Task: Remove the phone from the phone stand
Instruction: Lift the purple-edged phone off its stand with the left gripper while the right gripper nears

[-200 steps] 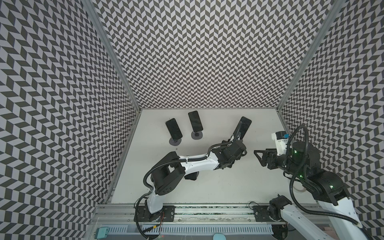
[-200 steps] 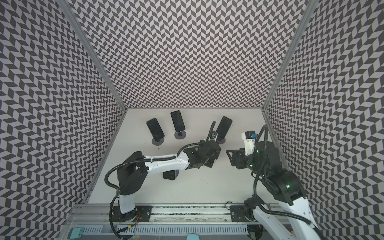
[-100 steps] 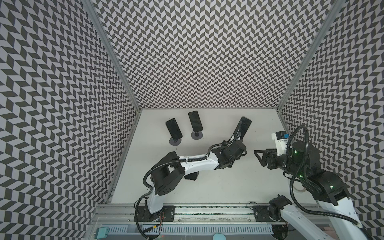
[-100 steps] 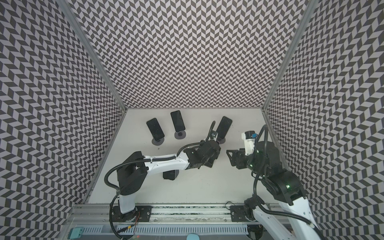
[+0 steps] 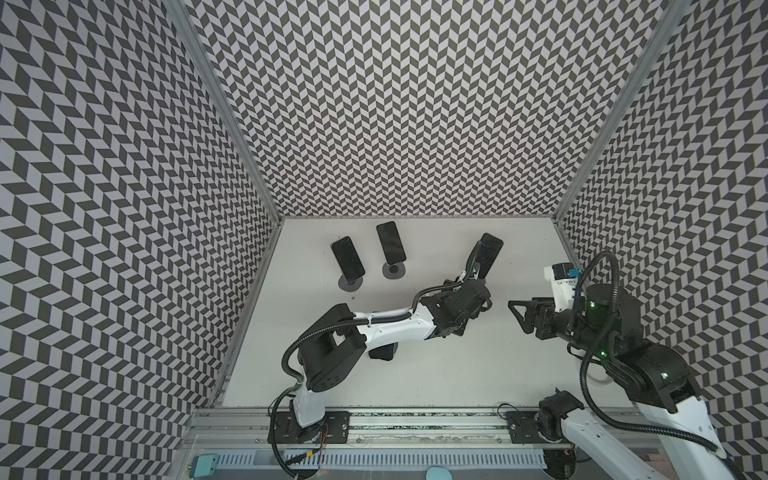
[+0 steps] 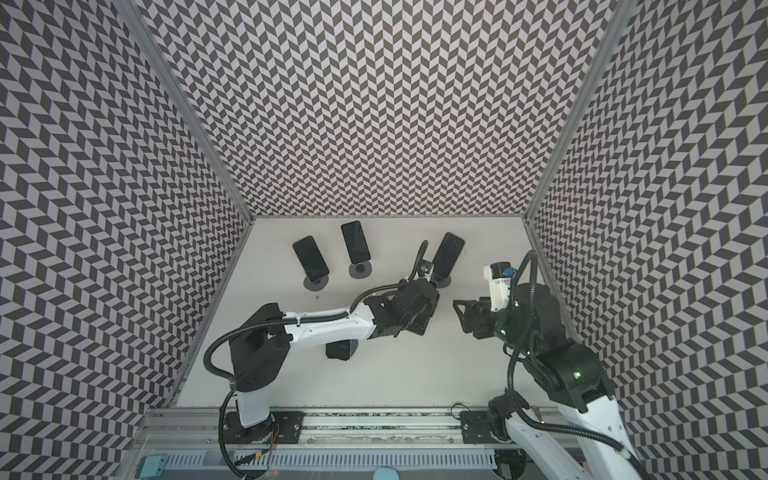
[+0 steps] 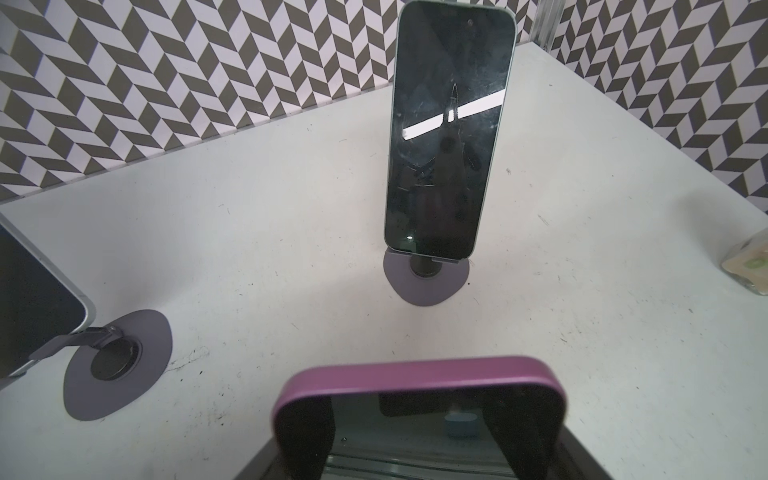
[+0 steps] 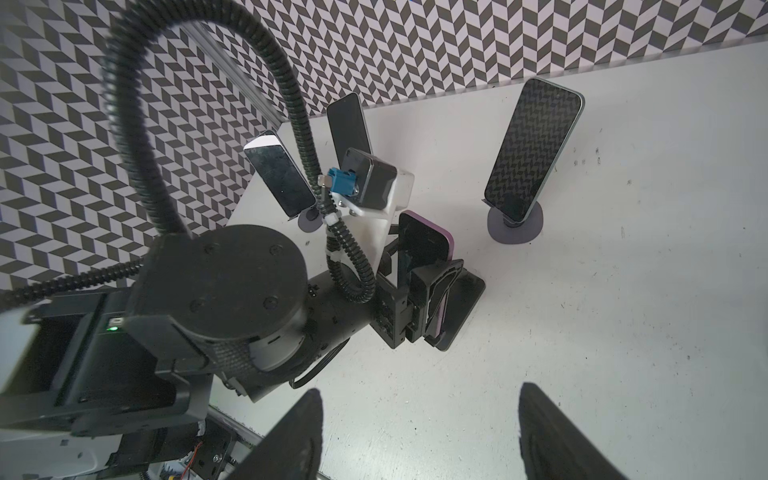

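Left gripper clamps the purple phone (near a stand-mounted phone) — right gripper hangs open, well apart.

Nothing readable here as far as I can tell: no brand, label or number anywhere. The upright phone on its phone stand just has a dark screen with glare on it. The purple-edged phone in front of that stand is too blurred to make out any lettering.
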